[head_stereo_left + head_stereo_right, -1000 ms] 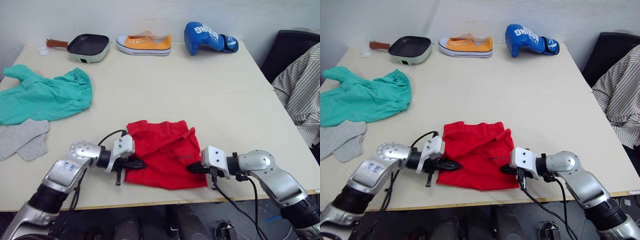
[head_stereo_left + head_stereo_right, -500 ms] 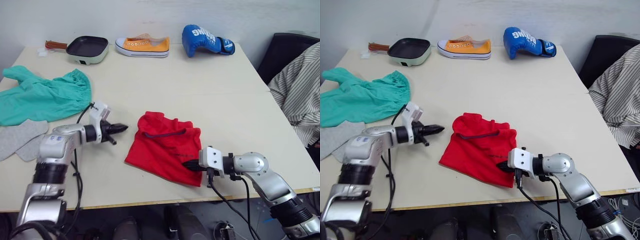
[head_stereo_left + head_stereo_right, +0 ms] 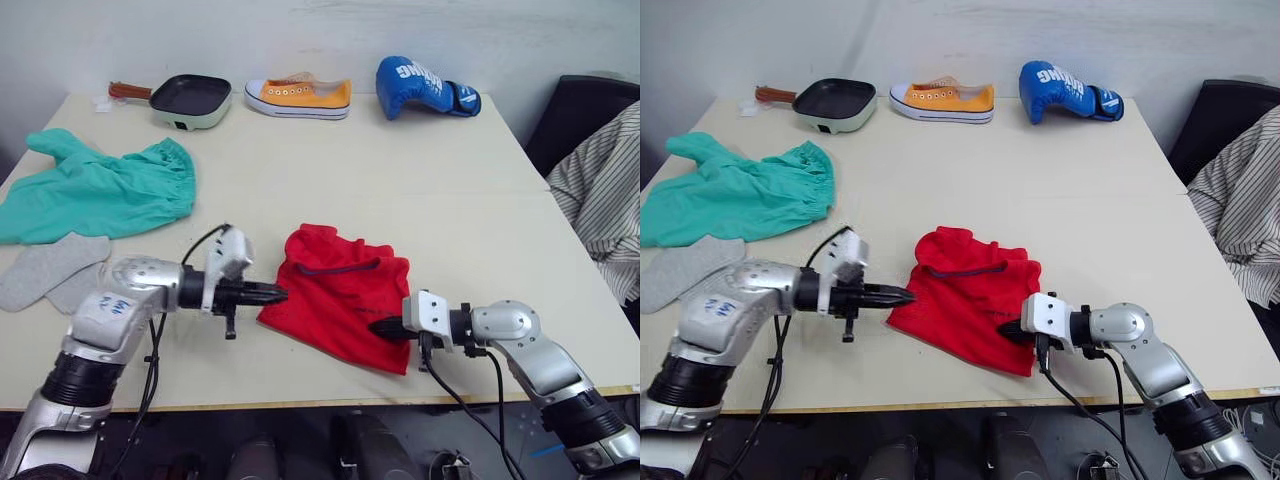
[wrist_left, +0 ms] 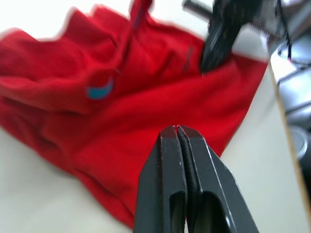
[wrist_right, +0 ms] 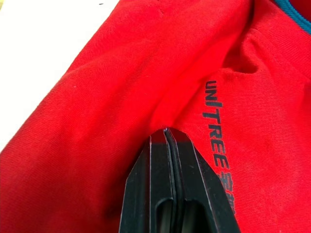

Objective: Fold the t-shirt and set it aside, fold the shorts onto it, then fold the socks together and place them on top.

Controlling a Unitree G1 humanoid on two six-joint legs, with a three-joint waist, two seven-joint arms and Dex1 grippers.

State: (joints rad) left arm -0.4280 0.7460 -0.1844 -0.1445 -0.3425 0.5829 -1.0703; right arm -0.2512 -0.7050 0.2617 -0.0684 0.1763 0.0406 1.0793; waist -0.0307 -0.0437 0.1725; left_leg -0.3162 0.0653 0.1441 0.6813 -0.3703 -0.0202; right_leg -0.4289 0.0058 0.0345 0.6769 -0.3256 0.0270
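The red t-shirt (image 3: 338, 298) lies crumpled near the table's front edge. My left gripper (image 3: 276, 294) is shut and empty, with its tips at the shirt's left edge; the left wrist view shows the closed fingers (image 4: 167, 160) just over red cloth. My right gripper (image 3: 380, 326) is shut on the t-shirt near its front right corner, and a crease runs out from the closed fingertips (image 5: 158, 145). At the far left the teal shorts (image 3: 100, 192) lie spread out. The grey socks (image 3: 48, 270) lie side by side just in front of them.
Along the back edge stand a black pan (image 3: 190, 97), an orange shoe (image 3: 300, 97) and a blue boxing glove (image 3: 425, 85). A striped cloth (image 3: 605, 195) hangs over a black chair off the table's right side. Bare tabletop (image 3: 400, 180) lies behind the shirt.
The left gripper let go of the shirt and swung out to the left, then came back to its left edge. The shirt bunched up. The right gripper stayed at its corner.
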